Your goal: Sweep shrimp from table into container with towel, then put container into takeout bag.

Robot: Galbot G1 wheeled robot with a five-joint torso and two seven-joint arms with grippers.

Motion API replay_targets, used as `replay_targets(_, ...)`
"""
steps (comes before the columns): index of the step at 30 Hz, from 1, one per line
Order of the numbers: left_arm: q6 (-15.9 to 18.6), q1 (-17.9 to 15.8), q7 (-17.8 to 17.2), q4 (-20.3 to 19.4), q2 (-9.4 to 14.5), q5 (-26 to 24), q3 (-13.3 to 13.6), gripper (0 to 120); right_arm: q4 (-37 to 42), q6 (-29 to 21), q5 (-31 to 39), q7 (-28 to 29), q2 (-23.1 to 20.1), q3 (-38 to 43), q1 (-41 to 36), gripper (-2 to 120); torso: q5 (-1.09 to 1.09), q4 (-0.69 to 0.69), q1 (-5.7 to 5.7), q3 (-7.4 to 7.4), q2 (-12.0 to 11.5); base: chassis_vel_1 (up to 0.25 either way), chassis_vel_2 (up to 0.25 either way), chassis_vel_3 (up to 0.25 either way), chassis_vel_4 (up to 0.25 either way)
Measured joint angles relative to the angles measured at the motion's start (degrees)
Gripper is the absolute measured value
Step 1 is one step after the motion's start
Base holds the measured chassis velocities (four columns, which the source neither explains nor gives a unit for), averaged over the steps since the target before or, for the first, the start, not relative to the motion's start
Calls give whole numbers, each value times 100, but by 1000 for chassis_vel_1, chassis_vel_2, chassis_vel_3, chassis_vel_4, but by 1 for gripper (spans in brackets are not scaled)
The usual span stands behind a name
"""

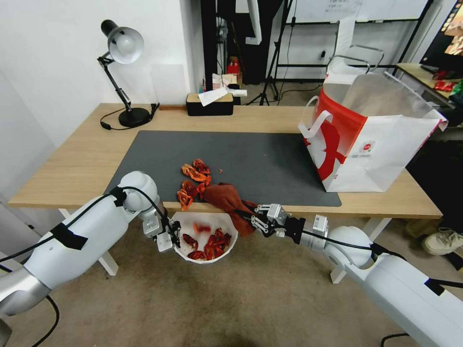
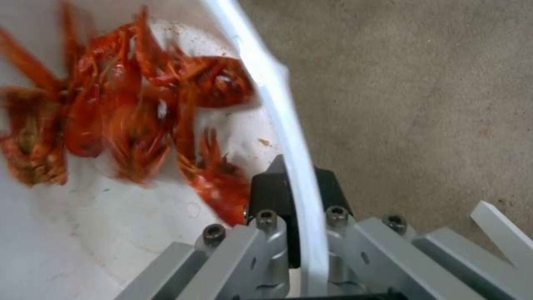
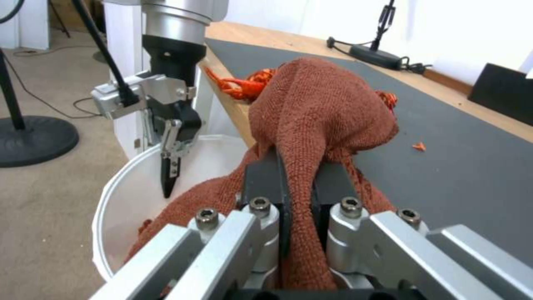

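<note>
Shrimp (image 1: 194, 182) lie along table (image 1: 87, 164) edge, prob. diagonal, above container (image 1: 205, 221).

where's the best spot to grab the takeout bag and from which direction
Probably the white loop handles on the takeout bag, approached from above. It stands upright and open on the table, its paper walls too broad and thin to pinch; the loops offer a narrow grip.
</note>
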Motion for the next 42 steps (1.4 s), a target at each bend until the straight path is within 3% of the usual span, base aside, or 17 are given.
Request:
replay_targets(10, -11, 61, 0, -10, 34, 8, -34, 0, 124, -1, 102, -23, -5, 114, -26, 4, 0, 0, 0, 0, 0, 0, 0, 0, 0)
replay_targets(14, -21, 227, 17, -57, 104, 22, -101, 0, 200, -94, 800, 98, 55, 140, 209, 4, -1, 0, -1, 0, 0, 0, 0, 0, 0)
replay_targets(23, -38, 378, 21, -98, 213, 27, -264, 0, -209, -201, 1458, 692, 335, -192, 1030, 4, -1, 0, 0, 0, 0, 0, 0, 0, 0)
replay_targets(30, -60, 517, 14, -140, 321, 27, -413, 0, -1479, -147, 1700, 985, 795, -942, 2358, 4, -2, 1, 0, 1, 0, 0, 0, 0, 0)
replay_targets(32, -69, 566, 2, -157, 380, 22, -475, 0, -2235, -95, 1698, 855, 1031, -1321, 2906, 4, 0, 0, 1, 2, 0, 0, 0, 0, 0)
replay_targets(42, -132, 615, -13, -85, 413, 19, -569, 0, -3985, 61, 1510, 212, 1723, -1913, 3880, 4, -1, 1, -1, 2, 0, 0, 0, 0, 0)
